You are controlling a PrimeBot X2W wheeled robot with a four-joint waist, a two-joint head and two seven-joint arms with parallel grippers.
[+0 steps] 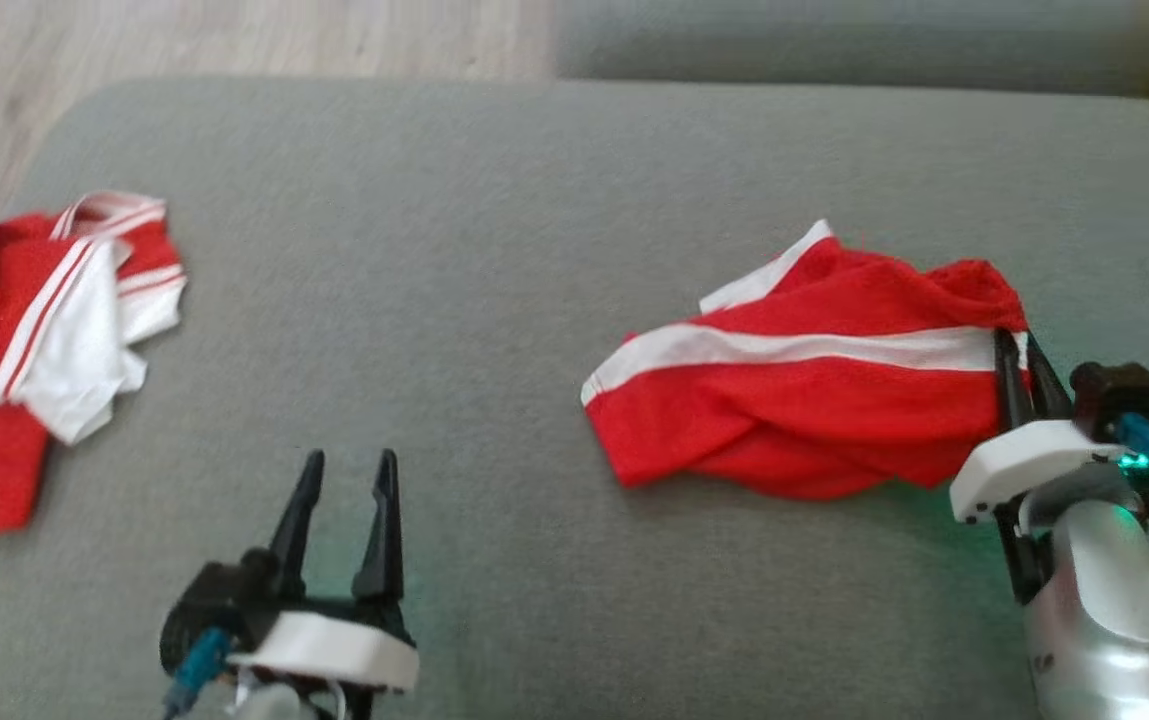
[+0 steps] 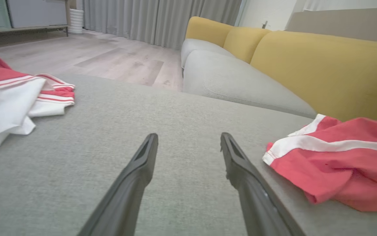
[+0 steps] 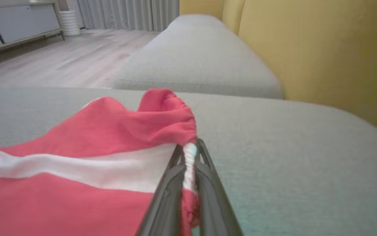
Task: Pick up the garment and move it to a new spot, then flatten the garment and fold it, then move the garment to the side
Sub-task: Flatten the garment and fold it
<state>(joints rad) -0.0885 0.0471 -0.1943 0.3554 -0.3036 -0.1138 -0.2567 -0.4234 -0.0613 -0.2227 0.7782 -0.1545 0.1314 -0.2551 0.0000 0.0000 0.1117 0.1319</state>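
Observation:
A red garment with a white stripe [image 1: 794,400] lies crumpled on the grey cushion [image 1: 494,250], right of centre. My right gripper [image 1: 1019,345] is shut on its right edge; in the right wrist view the gathered waistband [image 3: 190,157] is pinched between the fingers [image 3: 172,183]. From the left wrist the same garment [image 2: 336,164] shows at the right. My left gripper [image 1: 346,470] stands open above bare cushion at the lower left, well apart from the garment, with nothing between its fingers [image 2: 142,160].
A second red and white garment [image 1: 44,330] lies bunched at the cushion's left edge. Wooden floor [image 1: 234,40] lies beyond the far-left edge. A yellow sofa back [image 2: 323,65] and another grey cushion [image 3: 195,62] stand behind.

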